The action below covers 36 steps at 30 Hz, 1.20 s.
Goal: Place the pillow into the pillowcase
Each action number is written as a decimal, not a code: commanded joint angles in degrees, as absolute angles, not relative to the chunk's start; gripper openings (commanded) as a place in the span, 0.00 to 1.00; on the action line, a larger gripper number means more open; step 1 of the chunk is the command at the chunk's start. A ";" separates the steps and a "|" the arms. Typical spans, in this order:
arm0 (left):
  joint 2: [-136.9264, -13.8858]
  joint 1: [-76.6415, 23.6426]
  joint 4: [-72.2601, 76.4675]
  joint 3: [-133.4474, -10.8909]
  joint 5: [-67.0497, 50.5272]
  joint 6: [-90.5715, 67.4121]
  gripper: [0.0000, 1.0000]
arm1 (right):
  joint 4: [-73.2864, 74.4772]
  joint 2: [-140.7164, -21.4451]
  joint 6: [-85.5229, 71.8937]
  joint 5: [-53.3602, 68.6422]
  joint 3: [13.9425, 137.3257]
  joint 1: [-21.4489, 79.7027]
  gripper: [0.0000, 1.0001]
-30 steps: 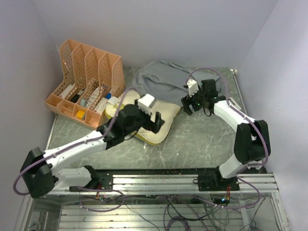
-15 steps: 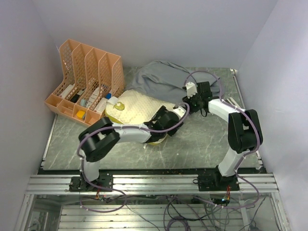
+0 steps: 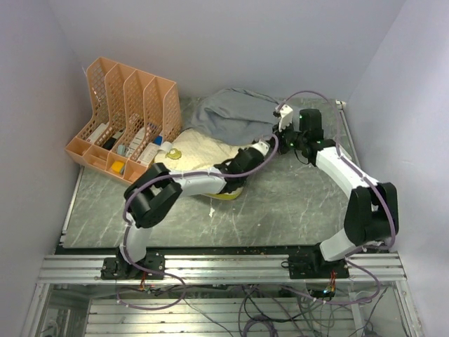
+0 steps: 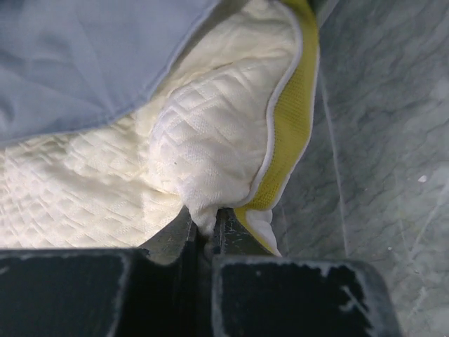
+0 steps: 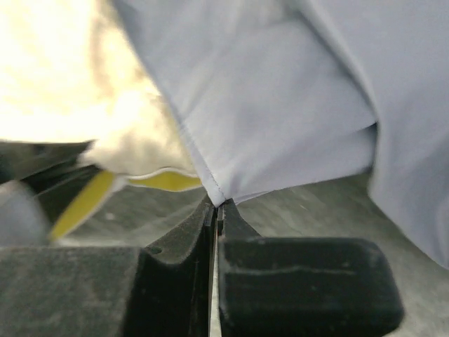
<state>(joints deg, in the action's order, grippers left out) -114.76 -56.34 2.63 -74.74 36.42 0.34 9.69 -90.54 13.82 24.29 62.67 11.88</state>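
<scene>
Both arms (image 3: 203,182) (image 3: 344,172) outstretched, left end effector (image 4: 205,228) pinching pillow (image 4: 210,140)

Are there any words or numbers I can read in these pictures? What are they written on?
No text can be read in any view.
The pillow has a small yellow-green logo, which is too small to read.
The things in the orange file rack are too small to show any labels.
The pillowcase is plain, with no writing.
</scene>
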 commanded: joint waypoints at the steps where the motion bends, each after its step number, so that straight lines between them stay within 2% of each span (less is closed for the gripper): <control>1: -105.63 -51.09 10.52 -78.28 22.28 -1.83 0.07 | 9.46 -83.87 7.61 46.93 65.49 11.94 0.00; 4: -102.64 -44.37 14.75 -83.63 8.29 -7.66 0.07 | 10.01 -81.67 5.49 55.20 69.71 12.23 0.00; 8: -103.23 -39.28 18.94 -93.77 -4.50 -14.11 0.07 | 29.26 -86.37 13.03 58.42 86.78 16.41 0.00; 10: -103.40 -38.41 23.14 -96.00 -9.08 -17.00 0.07 | 32.73 -86.97 13.47 58.86 90.38 18.79 0.00; 14: -102.81 -37.54 34.56 -91.34 -12.80 -23.35 0.07 | 29.36 -82.33 11.34 60.73 82.67 19.94 0.00; 19: -108.01 -37.44 40.85 -83.89 -21.95 -26.49 0.08 | 28.30 -77.61 12.38 62.71 73.29 17.05 0.00; 21: -111.83 -37.52 43.15 -81.89 -25.87 -29.60 0.18 | 29.04 -76.77 13.76 63.27 70.74 16.62 0.00; 23: -114.73 -37.57 46.03 -79.11 -26.50 -32.36 0.35 | 30.42 -76.48 15.91 63.42 68.30 16.73 0.00; 25: -115.28 -37.55 47.44 -75.46 -25.55 -33.41 0.50 | 35.35 -77.52 23.28 60.63 67.26 16.62 0.00; 27: -113.60 -37.56 45.62 -72.15 -25.46 -32.57 0.60 | 43.47 -78.68 32.10 56.46 66.26 16.37 0.00; 32: -101.09 -37.33 23.00 -65.57 -22.91 -21.56 0.68 | 56.35 -75.58 54.57 51.18 59.82 16.43 0.00; 36: -92.20 -37.35 2.26 -63.31 -17.07 -14.01 0.69 | 58.98 -71.99 60.93 48.13 55.53 17.56 0.19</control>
<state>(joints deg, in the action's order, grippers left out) -101.80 -38.28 20.38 -64.14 -23.70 -23.18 50.68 -76.25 47.03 51.03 58.06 16.25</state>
